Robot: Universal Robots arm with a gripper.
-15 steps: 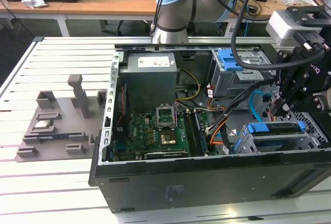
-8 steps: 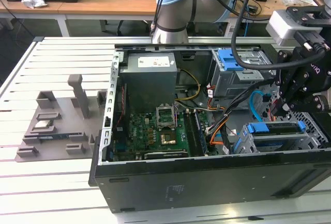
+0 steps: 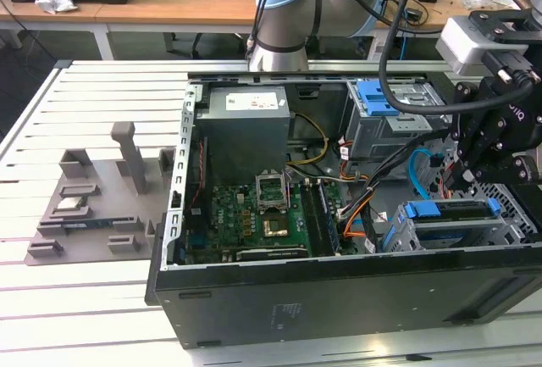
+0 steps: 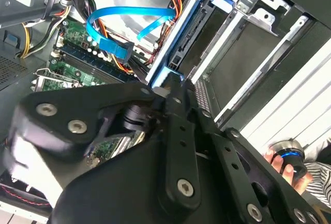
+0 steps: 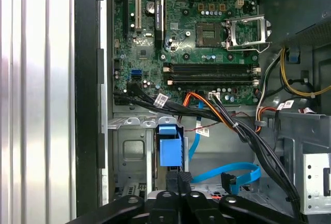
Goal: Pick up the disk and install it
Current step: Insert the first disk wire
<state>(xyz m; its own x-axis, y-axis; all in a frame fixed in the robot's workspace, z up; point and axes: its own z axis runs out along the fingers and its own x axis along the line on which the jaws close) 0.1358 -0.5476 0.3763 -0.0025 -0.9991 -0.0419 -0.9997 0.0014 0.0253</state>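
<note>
Currently the disk (image 3: 453, 210) sits on edge in the metal drive cage (image 3: 508, 230) at the corner of the open computer case (image 3: 254, 299) nearest the exterior view's right, its blue bracket uppermost. The gripper (image 3: 464, 180) hangs just above that bracket's end. In the first wrist view the jaws of the gripper (image 5: 178, 178) are drawn together, fingertips side by side and right against the disk's (image 5: 170, 149) blue tab; whether they pinch any of it I cannot tell. The second wrist view shows the gripper (image 4: 173, 87) meeting the low end of the disk's (image 4: 178, 38) blue rail, which lies along the cage wall. A blue data cable (image 5: 227, 172) loops loose beside the cage, near the green motherboard (image 3: 246, 214). The grey power supply (image 3: 246, 121) and a second, blue-topped cage (image 3: 385, 100) sit along the case's far side. The case rests on a slatted counter (image 3: 85, 299). A person's hand (image 4: 282, 164) shows at the second wrist view's edge.
</note>
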